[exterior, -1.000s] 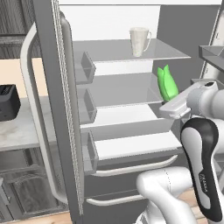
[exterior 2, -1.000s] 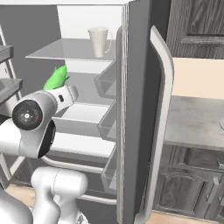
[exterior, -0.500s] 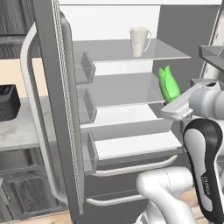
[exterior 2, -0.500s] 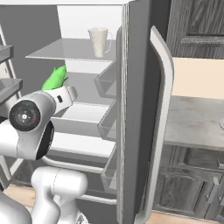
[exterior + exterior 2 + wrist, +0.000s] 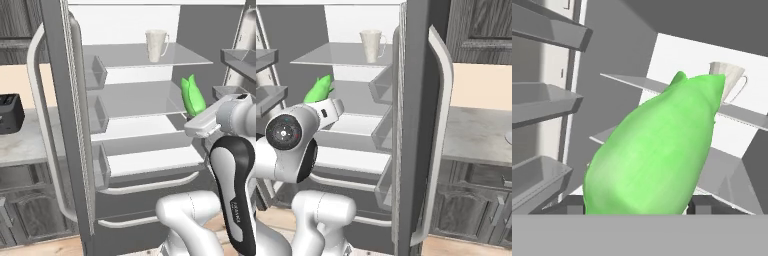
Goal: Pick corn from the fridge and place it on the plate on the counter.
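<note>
Fridge (image 5: 130, 150) doors stand wide before you. Your claw (image 5: 634, 207) sits part-open around the corn (image 5: 654, 150), one dark fingertip either side of its base, cob upright over the middle shelf's right edge. Farther back, a white mug (image 5: 156, 45) tops the upper shelf.

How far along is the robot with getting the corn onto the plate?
Done: the fridge stands open. In hand: the claw brackets the corn, its fingers either side; a firm grip isn't clear. Left: carry it to the plate on the counter.
</note>
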Tool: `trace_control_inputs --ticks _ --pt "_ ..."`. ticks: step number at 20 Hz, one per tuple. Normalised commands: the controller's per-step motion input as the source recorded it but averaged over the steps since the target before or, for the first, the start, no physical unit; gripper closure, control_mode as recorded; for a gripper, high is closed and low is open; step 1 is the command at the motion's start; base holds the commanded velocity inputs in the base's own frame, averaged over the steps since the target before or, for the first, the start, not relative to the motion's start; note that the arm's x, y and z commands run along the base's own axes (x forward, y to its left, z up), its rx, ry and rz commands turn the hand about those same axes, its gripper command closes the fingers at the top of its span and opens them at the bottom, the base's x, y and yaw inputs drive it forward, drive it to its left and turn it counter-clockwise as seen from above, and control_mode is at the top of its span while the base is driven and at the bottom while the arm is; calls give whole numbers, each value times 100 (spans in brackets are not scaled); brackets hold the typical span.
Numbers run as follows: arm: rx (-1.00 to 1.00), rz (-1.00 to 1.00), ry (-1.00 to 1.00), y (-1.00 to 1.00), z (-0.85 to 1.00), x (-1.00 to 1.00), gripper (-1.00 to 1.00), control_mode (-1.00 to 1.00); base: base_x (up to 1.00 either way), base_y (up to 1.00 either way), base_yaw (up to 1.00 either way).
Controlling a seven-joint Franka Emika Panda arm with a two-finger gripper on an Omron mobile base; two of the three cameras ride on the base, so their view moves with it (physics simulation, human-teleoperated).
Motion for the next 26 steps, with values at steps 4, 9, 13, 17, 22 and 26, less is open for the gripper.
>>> trace_control_inputs --ticks 4,9,13,17,22,26 --pt "0 0 0 0 0 0 100 100 -46 0 -3" --pt "0 0 0 0 0 0 100 100 -51 0 -3" --pt "0 0 0 0 0 0 100 100 -56 0 -4" --pt "0 0 0 0 0 0 100 100 -55 0 -3" --pt "0 0 0 0 0 0 100 100 -53 0 -3" --pt "0 0 0 0 0 0 100 100 -54 0 -2"
